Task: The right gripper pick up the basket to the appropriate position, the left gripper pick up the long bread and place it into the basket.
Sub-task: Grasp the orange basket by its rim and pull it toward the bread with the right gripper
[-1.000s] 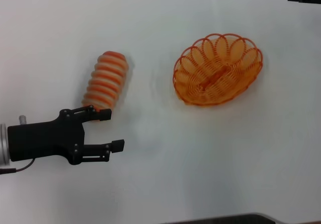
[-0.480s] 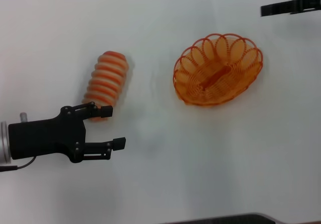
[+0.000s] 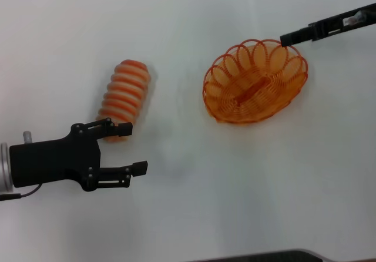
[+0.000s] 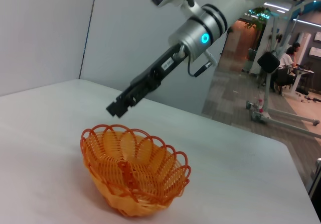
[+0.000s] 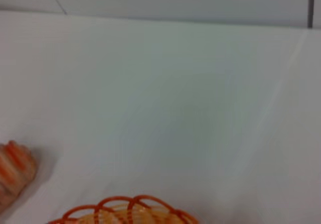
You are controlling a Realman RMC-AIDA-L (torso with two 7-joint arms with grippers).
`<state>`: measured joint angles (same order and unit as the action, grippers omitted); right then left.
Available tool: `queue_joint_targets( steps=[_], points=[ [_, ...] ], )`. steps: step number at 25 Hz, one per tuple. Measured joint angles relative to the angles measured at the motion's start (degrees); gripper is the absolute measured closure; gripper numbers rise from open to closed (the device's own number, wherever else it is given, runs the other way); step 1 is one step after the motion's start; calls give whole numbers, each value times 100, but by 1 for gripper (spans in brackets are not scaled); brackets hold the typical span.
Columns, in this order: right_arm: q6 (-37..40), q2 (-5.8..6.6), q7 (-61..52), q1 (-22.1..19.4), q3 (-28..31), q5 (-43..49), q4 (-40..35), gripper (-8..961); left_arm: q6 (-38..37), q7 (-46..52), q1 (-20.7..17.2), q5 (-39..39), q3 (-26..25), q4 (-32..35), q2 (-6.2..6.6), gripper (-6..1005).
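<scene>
The long bread (image 3: 124, 93), tan with orange ridges, lies on the white table left of centre. My left gripper (image 3: 131, 149) hovers open just near of it, its upper fingertip (image 3: 122, 130) close to the loaf's near end and nothing between the fingers. The orange wire basket (image 3: 247, 116) sits right of centre, empty. My right gripper (image 3: 289, 39) reaches in from the upper right, its tip at the basket's far right rim. The left wrist view shows that right gripper (image 4: 118, 107) hanging just above the basket (image 4: 125, 199) rim. The right wrist view catches the basket rim (image 5: 125, 206) and a bread end (image 5: 15, 171).
The white table (image 3: 194, 203) stretches around both objects. A dark edge (image 3: 264, 256) runs along the near side. Beyond the table, the left wrist view shows a grey wall (image 4: 45, 33) and an office floor with a stand (image 4: 261, 111).
My right gripper has come in from the top right corner, moving left and toward me to the basket's far rim. The left gripper, bread and basket have stayed put.
</scene>
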<state>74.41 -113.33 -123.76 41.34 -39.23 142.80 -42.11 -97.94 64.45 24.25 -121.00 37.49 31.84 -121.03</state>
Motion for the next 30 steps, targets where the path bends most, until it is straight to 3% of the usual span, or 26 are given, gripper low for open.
queue_joint_targets(
  steps=[14,26,30],
  points=[
    [-99,-10,-94,75,-121,70,369,269,31,-11,18,-1,3,-13,-2,126],
    [-120,-14,-232,48,-153,73,428,368,47,-22,22,-3,30,-11,-17,126],
    [-124,-14,-235,25,-155,73,432,505,47,-66,15,-3,36,-11,-17,126]
  ],
)
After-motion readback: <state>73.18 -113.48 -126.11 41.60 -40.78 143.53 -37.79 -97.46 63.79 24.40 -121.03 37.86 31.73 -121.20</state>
